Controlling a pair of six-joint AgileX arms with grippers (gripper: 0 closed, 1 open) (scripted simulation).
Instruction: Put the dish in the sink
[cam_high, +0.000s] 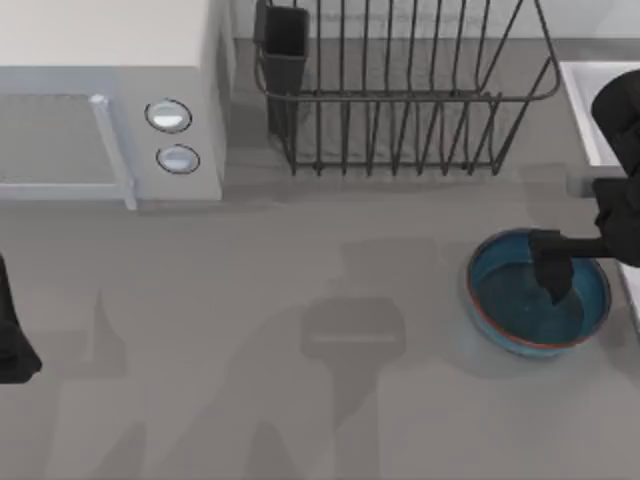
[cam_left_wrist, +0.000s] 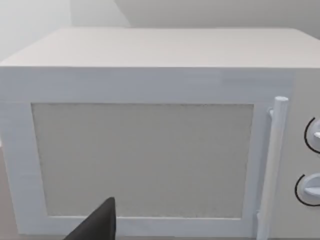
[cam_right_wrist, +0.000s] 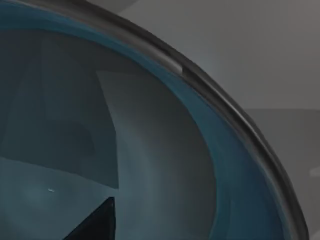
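The dish is a round blue bowl with a reddish-brown rim, resting on the grey table at the right. My right gripper reaches in from the right edge and hangs over the far part of the bowl's inside, pointing down into it. In the right wrist view the dish's dark blue inside and curved rim are very close. The sink is a white basin at the far right edge, partly hidden by my right arm. My left gripper is parked at the left edge.
A white microwave with two knobs stands at the back left, and its door faces the left wrist camera. A dark wire dish rack stands at the back, between the microwave and the sink. Bare grey table lies in front.
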